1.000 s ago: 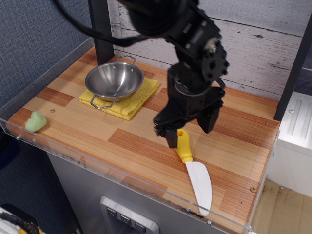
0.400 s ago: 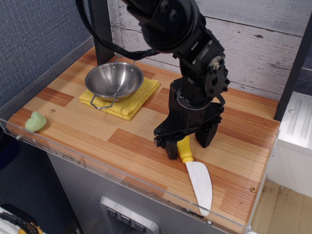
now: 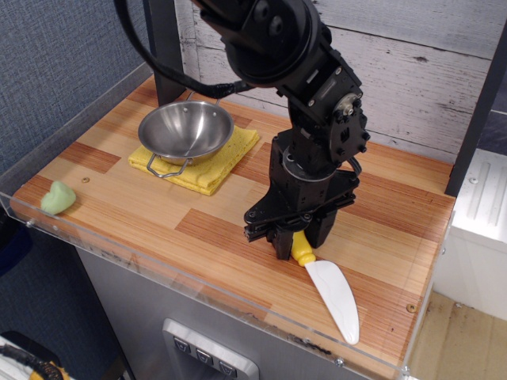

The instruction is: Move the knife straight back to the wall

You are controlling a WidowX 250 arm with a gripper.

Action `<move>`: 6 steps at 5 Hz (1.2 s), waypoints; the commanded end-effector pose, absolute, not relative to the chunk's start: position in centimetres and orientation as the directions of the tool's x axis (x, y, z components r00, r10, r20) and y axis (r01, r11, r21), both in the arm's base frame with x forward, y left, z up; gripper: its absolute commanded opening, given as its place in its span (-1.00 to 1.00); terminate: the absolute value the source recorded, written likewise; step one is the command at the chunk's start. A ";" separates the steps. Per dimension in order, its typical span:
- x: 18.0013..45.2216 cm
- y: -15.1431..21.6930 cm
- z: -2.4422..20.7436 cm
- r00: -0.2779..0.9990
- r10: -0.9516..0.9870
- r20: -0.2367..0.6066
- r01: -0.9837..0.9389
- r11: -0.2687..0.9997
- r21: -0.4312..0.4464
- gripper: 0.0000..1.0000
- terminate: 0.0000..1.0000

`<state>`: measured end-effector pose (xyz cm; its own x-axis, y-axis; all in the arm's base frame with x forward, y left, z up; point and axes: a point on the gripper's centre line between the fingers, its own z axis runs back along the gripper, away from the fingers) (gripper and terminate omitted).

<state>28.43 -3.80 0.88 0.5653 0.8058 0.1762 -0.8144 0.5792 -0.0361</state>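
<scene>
- Only a sliver of the knife's (image 3: 331, 286) yellow handle shows below the gripper (image 3: 295, 240); the handle's upper end is hidden between the black fingers (image 3: 279, 237).
- The arm's upper part is cut off by the top edge of the view, so only its lower links show.
- The white blade lies bare on the table (image 3: 119, 190), pointing toward the front right corner, its tip near the front edge.
- A steel bowl (image 3: 186, 131) sits on a yellow sponge (image 3: 200, 162) toward the back left, well apart from the knife.
- A pale green lump (image 3: 58, 197) rests near the front left corner.
- The wall (image 3: 420, 75) of whitewashed planks runs along the back edge; a dark post (image 3: 165, 43) stands at its left end.
- The bare wood between the knife and the wall is partly covered by the arm's bulk.
- The arm comes down near upright over the front middle of the table, wrist low, jaws narrowed onto the handle.
</scene>
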 end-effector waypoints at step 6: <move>38.4 -3.6 6.4 0.492 0.838 0.238 -0.815 0.539 -0.214 -1.00 -1.00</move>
